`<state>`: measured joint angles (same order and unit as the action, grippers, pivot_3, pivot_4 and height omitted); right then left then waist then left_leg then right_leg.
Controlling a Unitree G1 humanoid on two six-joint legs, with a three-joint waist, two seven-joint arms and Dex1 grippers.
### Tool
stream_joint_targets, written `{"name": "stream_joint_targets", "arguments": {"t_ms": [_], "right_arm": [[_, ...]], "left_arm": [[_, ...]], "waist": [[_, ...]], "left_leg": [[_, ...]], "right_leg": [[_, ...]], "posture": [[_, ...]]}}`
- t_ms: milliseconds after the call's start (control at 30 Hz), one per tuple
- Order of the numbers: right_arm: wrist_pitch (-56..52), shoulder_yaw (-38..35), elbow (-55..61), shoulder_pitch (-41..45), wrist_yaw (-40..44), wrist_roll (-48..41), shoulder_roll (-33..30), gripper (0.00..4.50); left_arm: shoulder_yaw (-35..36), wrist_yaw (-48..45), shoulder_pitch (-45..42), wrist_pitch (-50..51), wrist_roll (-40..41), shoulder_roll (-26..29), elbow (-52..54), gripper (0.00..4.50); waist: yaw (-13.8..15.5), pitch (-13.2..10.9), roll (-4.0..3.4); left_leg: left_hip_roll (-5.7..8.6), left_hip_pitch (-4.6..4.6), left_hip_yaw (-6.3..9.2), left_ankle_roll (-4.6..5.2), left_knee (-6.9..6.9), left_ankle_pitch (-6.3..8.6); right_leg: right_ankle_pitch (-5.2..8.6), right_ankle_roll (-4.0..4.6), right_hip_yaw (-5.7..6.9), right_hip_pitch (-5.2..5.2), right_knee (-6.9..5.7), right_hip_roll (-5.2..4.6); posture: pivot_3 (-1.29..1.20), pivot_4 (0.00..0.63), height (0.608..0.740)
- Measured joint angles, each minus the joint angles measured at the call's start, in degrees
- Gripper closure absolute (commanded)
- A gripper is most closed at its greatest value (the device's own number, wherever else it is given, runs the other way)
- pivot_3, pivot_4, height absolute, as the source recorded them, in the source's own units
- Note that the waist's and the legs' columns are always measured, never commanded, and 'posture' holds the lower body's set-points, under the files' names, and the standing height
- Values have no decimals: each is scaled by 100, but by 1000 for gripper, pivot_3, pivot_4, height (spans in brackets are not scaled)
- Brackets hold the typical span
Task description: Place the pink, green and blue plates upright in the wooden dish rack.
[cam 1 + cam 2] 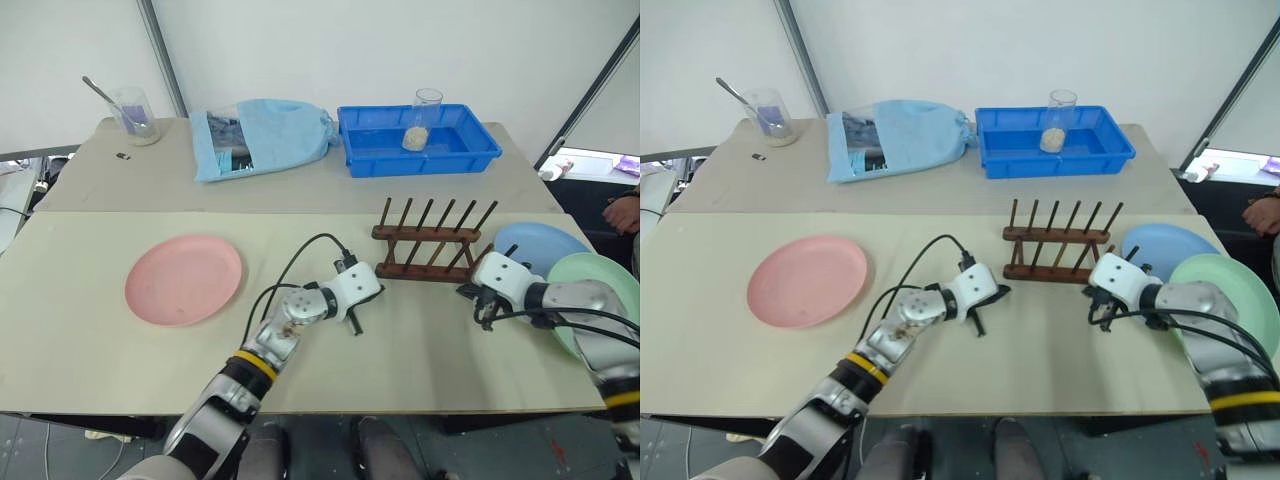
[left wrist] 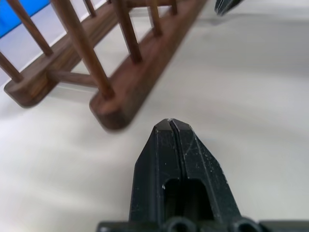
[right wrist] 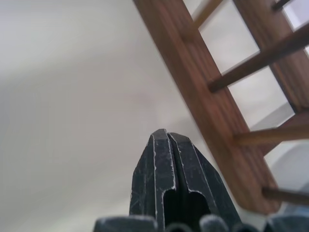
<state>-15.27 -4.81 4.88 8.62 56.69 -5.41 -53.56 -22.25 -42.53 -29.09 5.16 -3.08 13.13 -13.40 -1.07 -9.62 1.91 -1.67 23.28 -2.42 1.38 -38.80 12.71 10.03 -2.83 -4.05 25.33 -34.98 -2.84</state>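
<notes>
The salmon pink plate (image 1: 183,279) lies flat on the left of the table. At the right edge the pale blue plate (image 1: 540,245) lies flat, with the mint green plate (image 1: 608,268) overlapping its near side. Between them the dark wooden dish rack (image 1: 430,238) stands empty, its pegs upright. My left gripper (image 1: 355,320) hovers low just left of the rack's near bar, fingers pressed together, holding nothing. My right gripper (image 1: 484,316) is by the rack's right end, beside the blue plate, also shut and empty. The wrist views show the rack (image 2: 120,92) (image 3: 203,96) close ahead of each gripper.
On the far table sit a bright-blue tray (image 1: 470,150) holding a glass beaker (image 1: 420,122), a light-blue cloth bag (image 1: 262,138), and a beaker with a spoon (image 1: 136,114). A person's hand (image 1: 625,212) shows at the right edge. A seam separates the two tables.
</notes>
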Motion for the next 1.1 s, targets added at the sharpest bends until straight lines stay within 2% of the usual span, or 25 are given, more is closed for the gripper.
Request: {"name": "stream_joint_targets", "arguments": {"t_ms": [100,167,233,333,467,667,800,900,967,1100], "right_arm": [[-799,-1083,1175,-828,320,-714,-304,2556],[-1268,-1821,1760,-1224,352,-993,-343,1868],[-1688,-2417,2196,-1505,302,-1170,-330,1194],[-2007,-3098,2562,-1979,-32,-1092,-106,195],[-2139,-3096,2562,-2376,-531,-742,221,195],[-2442,-2288,2055,-1959,-1637,-278,655,195],[-2392,-2048,1941,-1838,-1851,-202,715,195],[-2144,-2119,2377,-1989,-1747,-306,722,195],[-2071,-2297,2877,-2142,-1508,-574,723,195],[-2001,-2549,3529,-2112,-952,-1240,599,195]], "left_arm": [[414,-760,291,338,573,864,906,1761],[630,-1293,326,633,1091,1228,1497,868],[735,-1852,341,911,1628,1565,2073,4],[989,-2480,312,1387,2296,2125,2588,0],[1236,-2879,146,1702,2833,2424,2885,0],[1239,-3122,-170,1881,3062,2595,3150,0],[1260,-3050,-156,1929,3146,2596,3187,0],[1667,-2443,150,2149,3243,2521,3380,0],[2257,-1602,604,2416,3254,2329,3595,0],[3480,249,1803,2905,3028,1792,4228,0]], "waist": [[11,0,-2],[33,0,-2],[44,0,-2],[36,0,-1],[27,0,-1],[-40,0,-4],[-22,0,-5],[-22,1,-6],[-30,0,-9],[-54,-2,-4]], "left_leg": [[-22,-9,6,0,0,2],[-21,-9,7,-1,-8,1],[-22,-12,6,-4,-14,0],[-24,-15,4,-9,-17,1],[-22,-15,3,-11,-18,1],[-21,-17,3,-6,-15,-2],[-23,-9,8,-4,-6,-1],[-26,-9,13,7,5,5],[-29,-12,19,15,10,10],[-32,-21,24,14,10,12]], "right_leg": [[6,11,5,-8,0,20],[27,49,5,-10,-2,19],[28,50,4,-17,-1,19],[29,51,4,-17,0,19],[29,52,2,-12,1,18],[29,53,-3,-10,-2,21],[35,63,-2,-3,-4,31],[47,62,-1,-3,-4,35],[37,33,0,-6,-7,37],[36,30,4,-17,-5,34]], "posture": [[0,150,740],[0,150,740],[0,150,740],[0,150,740],[0,150,740],[0,150,740],[0,150,740],[0,150,740],[0,150,740],[0,150,740]]}}
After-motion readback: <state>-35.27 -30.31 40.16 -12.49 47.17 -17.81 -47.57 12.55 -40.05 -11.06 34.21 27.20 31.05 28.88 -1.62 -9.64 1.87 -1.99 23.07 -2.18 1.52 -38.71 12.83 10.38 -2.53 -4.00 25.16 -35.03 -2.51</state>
